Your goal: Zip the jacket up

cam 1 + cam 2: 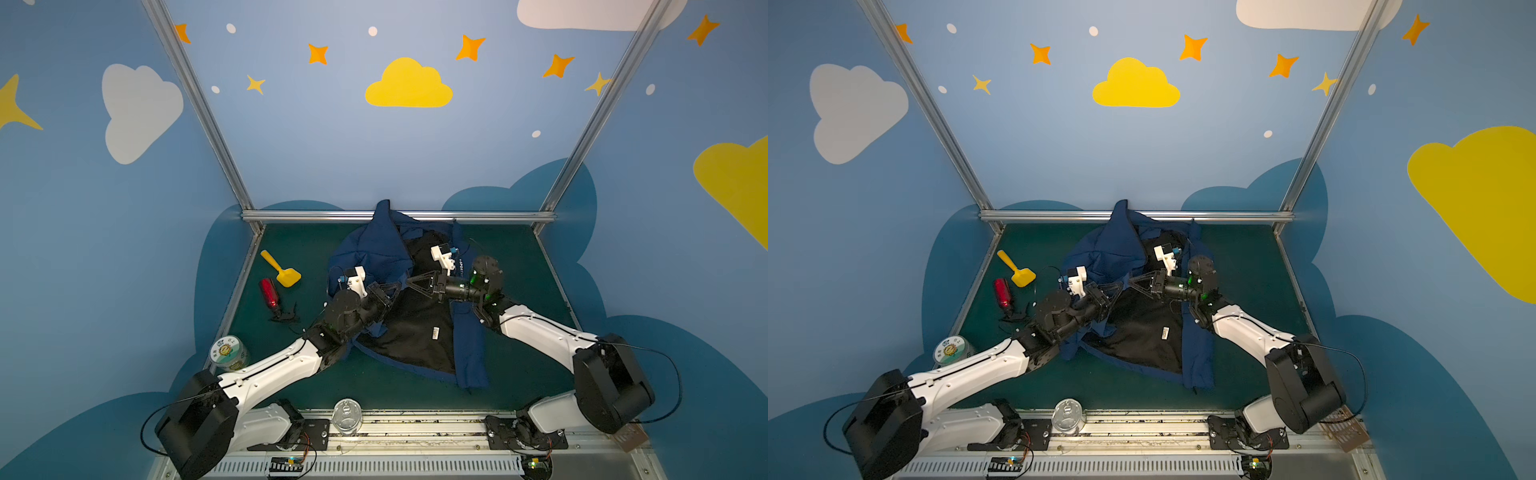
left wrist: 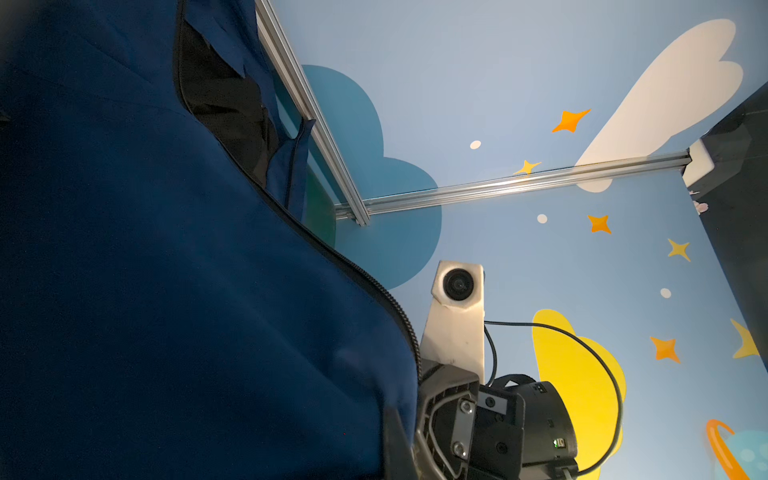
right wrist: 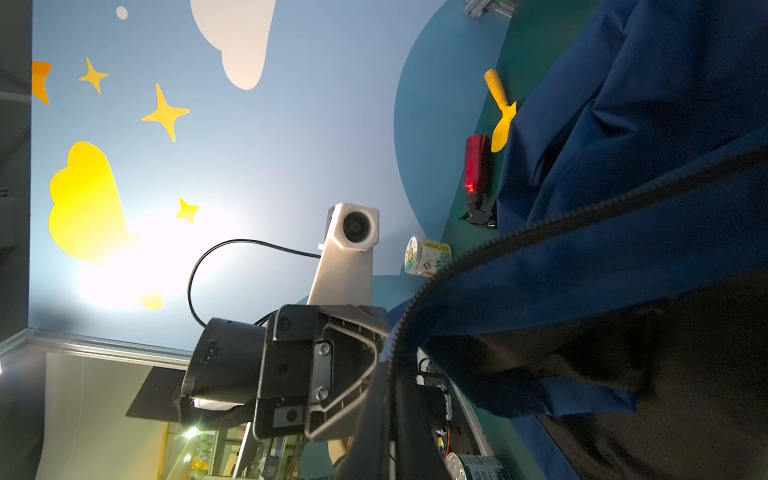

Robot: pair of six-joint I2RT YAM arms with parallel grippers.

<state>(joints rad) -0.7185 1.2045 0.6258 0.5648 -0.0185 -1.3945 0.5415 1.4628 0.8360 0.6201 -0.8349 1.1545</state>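
The jacket [image 1: 374, 249] [image 1: 1106, 249] is lying spread open in the middle of the green mat [image 1: 519, 270]. Its top end is riding up over the rear rail [image 1: 498, 216], and its black lining [image 1: 415, 328] is facing upward with a small white tag [image 1: 436, 333] showing on it.

In both top views the left gripper [image 1: 397, 287] [image 1: 1119, 286] and the right gripper [image 1: 412, 282] [image 1: 1136, 283] are sitting almost tip to tip over the jacket's centre, where the navy front panel is folding onto the lining. The left jaws are pressing together on the jacket's edge. The right wrist view is showing the zipper teeth [image 3: 540, 224] running straight into them. The right jaws are likewise pinching the jacket, and in the left wrist view the zipper teeth [image 2: 374, 286] are curving down to that gripper. Navy fabric is draping beside both cameras.

Everything else is lying clear of the jacket:
- A yellow scoop [image 1: 282, 270] and a red bottle [image 1: 269, 293] are resting just beside each other to the jacket's left.
- A tin [image 1: 227, 353] with a sunflower label is standing farther out on that same side, nearer the arm bases than the jacket is.
- A clear can [image 1: 347, 415] is standing in front of the jacket's hem, well apart from it.
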